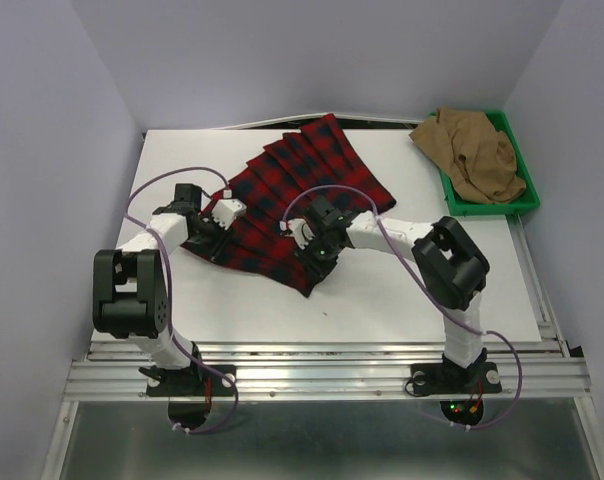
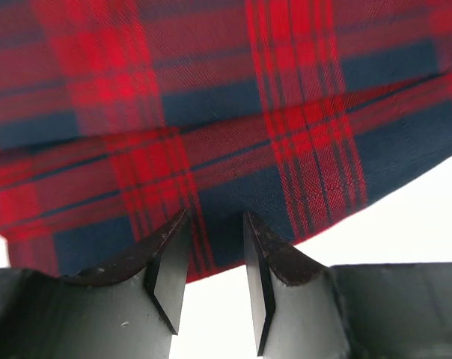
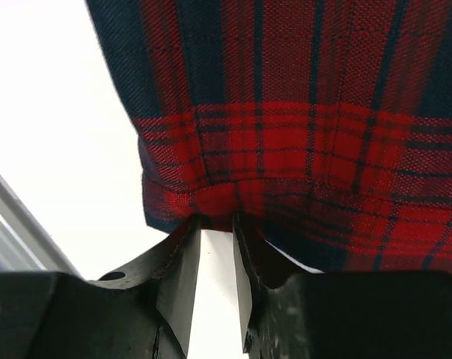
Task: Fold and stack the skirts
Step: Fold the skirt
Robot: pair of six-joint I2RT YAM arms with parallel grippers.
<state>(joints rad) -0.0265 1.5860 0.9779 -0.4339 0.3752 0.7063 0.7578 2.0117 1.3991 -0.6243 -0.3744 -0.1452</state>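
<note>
The red plaid skirt (image 1: 282, 200) lies spread on the white table (image 1: 402, 290), fanned toward the back. My left gripper (image 1: 204, 232) is at its near-left edge. In the left wrist view the jaws stand apart, with the skirt's hem (image 2: 215, 247) lying flat between the fingertips. My right gripper (image 1: 317, 252) is at the near-right hem. In the right wrist view the jaws stand close together on a bunched bit of the hem (image 3: 215, 200) near the skirt's corner. The tan-brown skirt (image 1: 474, 150) lies crumpled in the green tray (image 1: 527, 200) at the back right.
Grey walls close in the table on the left, back and right. A metal rail (image 1: 322, 375) runs along the near edge by the arm bases. Purple cables (image 1: 157, 190) loop over both arms.
</note>
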